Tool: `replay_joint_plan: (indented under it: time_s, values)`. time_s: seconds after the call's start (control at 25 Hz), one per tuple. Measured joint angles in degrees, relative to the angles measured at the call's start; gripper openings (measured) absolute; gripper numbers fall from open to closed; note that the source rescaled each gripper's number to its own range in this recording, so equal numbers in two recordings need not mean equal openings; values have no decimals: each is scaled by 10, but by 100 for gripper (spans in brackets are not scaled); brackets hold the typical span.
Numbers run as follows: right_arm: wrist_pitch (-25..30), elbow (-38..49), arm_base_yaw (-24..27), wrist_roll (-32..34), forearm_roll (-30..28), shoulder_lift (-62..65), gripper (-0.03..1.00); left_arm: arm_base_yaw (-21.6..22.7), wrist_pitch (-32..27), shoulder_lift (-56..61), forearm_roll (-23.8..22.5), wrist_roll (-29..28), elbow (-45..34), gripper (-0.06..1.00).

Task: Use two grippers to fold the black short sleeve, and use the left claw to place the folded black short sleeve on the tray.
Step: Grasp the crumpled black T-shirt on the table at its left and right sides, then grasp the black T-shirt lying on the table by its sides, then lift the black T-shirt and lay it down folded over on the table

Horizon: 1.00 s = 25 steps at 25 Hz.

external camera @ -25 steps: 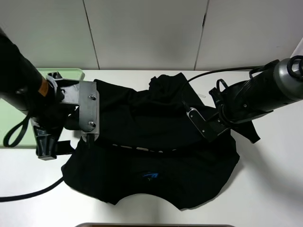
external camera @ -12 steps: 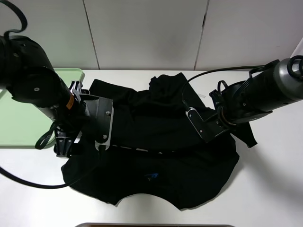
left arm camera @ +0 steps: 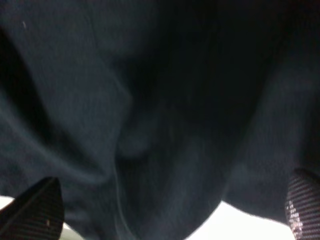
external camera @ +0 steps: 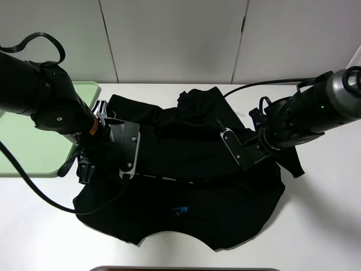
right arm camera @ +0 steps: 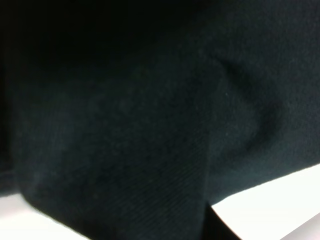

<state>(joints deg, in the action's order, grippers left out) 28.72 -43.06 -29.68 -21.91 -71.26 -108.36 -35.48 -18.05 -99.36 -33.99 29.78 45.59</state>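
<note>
The black short sleeve lies spread and rumpled on the white table, its blue neck label near the front and a row of white marks across the middle. The pale green tray sits at the left edge, partly behind my left arm. My left gripper is low over the shirt's left side. In the left wrist view it is open, fingertips wide apart with black cloth beyond them. My right gripper is low on the shirt's right side. The right wrist view shows black cloth and some white table, no fingers.
A white wall stands behind the table. A dark grey edge shows at the front. Bare white table lies to the right of the shirt and at the front left.
My left arm has moved right, off the tray and further onto the shirt's left side. The right arm has shifted only slightly left. The shirt has barely changed.
</note>
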Motion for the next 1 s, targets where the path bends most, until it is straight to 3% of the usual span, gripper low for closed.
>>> replay_joint_plan:
  time_s: [0.28, 0.36, 0.48, 0.6, 0.84, 1.0]
  values:
    - [-4, 0, 0, 0, 6, 0, 0, 0, 25, -24, -2, 0, 0, 79]
    - [-7, 0, 0, 0, 10, 0, 0, 1, 26, -28, -2, 0, 1, 65]
    - [-12, 0, 0, 0, 18, 0, 0, 1, 18, -30, -2, 0, 1, 21]
    - [-12, 0, 0, 0, 21, 0, 0, 1, 2, -30, -2, 0, 1, 2]
    - [-8, 0, 0, 0, 29, 0, 0, 1, -25, -30, -2, -7, 1, 0]
    - [23, 0, -5, 20, 36, 0, 0, 1, -31, -28, -2, -38, 1, 0]
